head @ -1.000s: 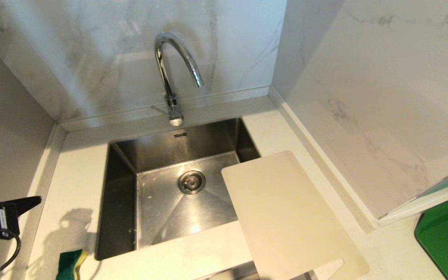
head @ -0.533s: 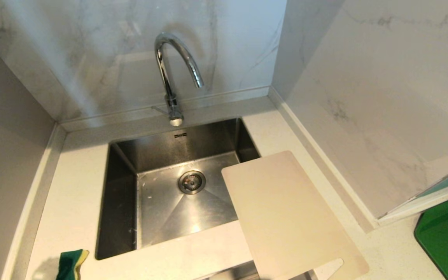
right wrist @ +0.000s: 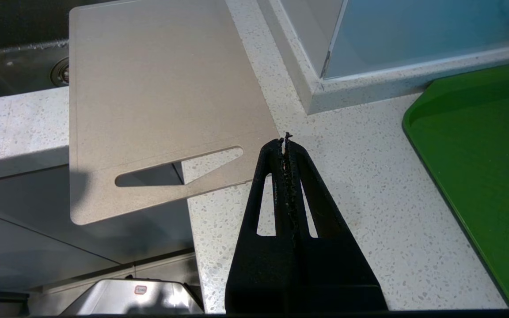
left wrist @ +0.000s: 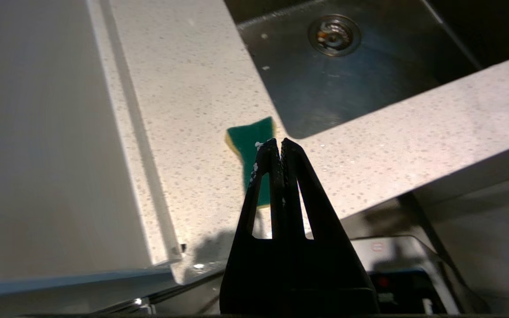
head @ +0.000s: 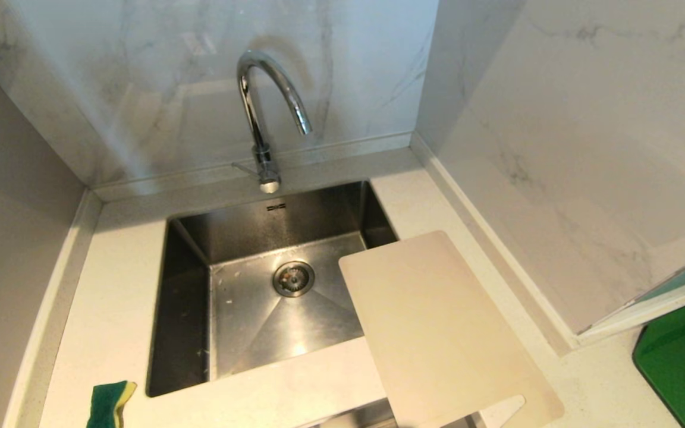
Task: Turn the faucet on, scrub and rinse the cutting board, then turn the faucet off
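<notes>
Head view looks steeply down on the sink (head: 188,309) and faucet (head: 262,119); left wrist view hangs over the sponge (left wrist: 252,137); right wrist view over the cutting board (right wrist: 157,101); all share the sink.

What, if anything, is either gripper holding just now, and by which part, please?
Nothing is held. The left gripper is shut and empty above the sponge; the right gripper is shut and empty beside the cutting board.

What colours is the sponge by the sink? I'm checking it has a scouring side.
Green over yellow sponge; clearest in the head view.
</notes>
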